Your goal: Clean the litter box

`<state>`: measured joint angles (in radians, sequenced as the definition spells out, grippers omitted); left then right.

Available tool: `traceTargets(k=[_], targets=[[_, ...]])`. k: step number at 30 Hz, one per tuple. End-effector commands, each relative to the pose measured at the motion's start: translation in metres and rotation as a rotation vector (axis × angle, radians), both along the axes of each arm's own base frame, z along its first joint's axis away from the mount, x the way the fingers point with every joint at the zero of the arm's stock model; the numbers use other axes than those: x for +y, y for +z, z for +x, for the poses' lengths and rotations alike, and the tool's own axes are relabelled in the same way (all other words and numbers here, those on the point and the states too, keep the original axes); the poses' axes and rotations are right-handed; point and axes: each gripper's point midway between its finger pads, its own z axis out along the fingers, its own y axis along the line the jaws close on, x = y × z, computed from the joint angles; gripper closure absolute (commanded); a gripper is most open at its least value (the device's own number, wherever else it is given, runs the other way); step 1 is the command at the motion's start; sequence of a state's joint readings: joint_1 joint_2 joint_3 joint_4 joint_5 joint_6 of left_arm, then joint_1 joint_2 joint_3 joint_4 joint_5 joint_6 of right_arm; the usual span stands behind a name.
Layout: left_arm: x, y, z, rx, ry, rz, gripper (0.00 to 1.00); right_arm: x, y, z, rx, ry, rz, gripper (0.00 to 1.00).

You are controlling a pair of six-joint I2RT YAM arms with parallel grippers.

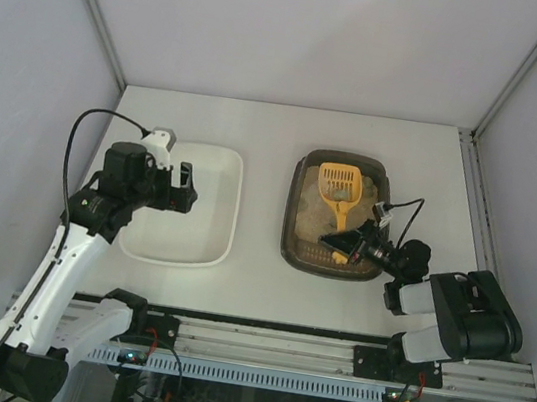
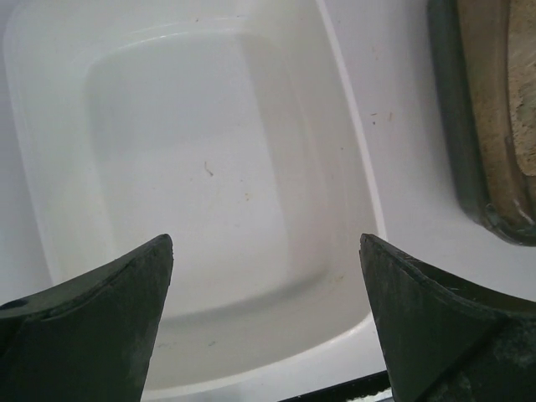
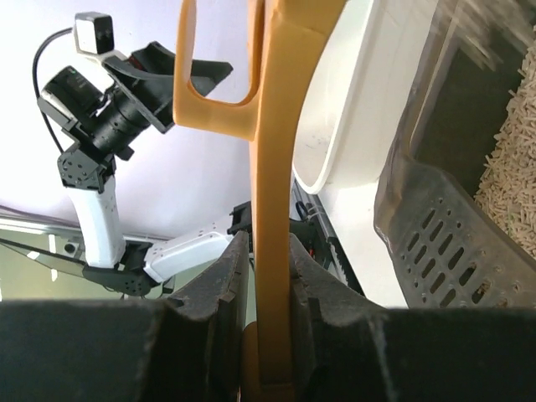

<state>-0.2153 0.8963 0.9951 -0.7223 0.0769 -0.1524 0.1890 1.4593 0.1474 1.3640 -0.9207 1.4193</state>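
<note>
Right wrist: right claw [image 3: 264,251] clamped on yellow scoop [image 3: 272,126] handle; hold blade lvl, sift slow w/in litter box [image 3: 427,234]; left claw [image 2: 266,251] open above white tray [image 2: 293,126].

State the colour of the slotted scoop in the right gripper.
The slotted plastic scoop is yellow-orange; clearest in the top external view.

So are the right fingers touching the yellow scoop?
Touching. The right wrist view shows the right fingers pressed against both sides of the scoop handle.
</note>
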Motion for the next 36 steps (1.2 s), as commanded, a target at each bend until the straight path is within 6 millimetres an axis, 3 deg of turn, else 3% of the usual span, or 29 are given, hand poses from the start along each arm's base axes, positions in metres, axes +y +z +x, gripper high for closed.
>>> traceTargets(k=[1,5,10,14,18,21,24,27,28,31,36], targets=[[0.017,-0.007,-0.007,-0.018,0.017,0.083,0.05,0.011,0.023,0.0,-0.126,0.036,0.036,1.0],[0.025,-0.015,-0.012,-0.006,0.037,0.108,0.05,-0.012,0.01,0.013,-0.07,-0.069,0.026,1.0],[0.033,-0.023,-0.014,-0.001,0.065,0.136,0.05,0.0,0.003,0.005,-0.033,-0.003,0.022,1.0],[0.051,-0.023,-0.006,-0.025,0.107,0.215,0.09,-0.026,-0.009,0.018,0.026,-0.107,0.009,1.0],[0.053,-0.029,-0.007,0.043,0.06,0.198,0.08,-0.002,-0.025,0.003,0.064,-0.007,-0.063,1.0],[0.056,-0.027,-0.006,0.031,0.073,0.18,0.07,-0.023,-0.028,0.012,0.074,-0.105,-0.071,1.0],[0.059,-0.025,-0.007,0.025,0.09,0.183,0.07,-0.005,-0.031,0.002,0.065,-0.014,-0.125,1.0],[0.063,-0.026,-0.005,0.025,0.109,0.186,0.08,-0.017,-0.034,0.008,0.077,-0.075,-0.165,1.0],[0.064,-0.025,-0.005,0.024,0.112,0.186,0.08,-0.018,-0.034,0.01,0.075,-0.089,-0.18,1.0],[0.072,-0.015,-0.004,0.017,0.122,0.196,0.1,0.003,-0.023,0.005,0.034,-0.015,-0.262,1.0],[0.085,0.008,-0.005,0.112,0.104,0.054,0.11,0.032,0.031,0.01,-0.083,0.013,-0.39,1.0]])
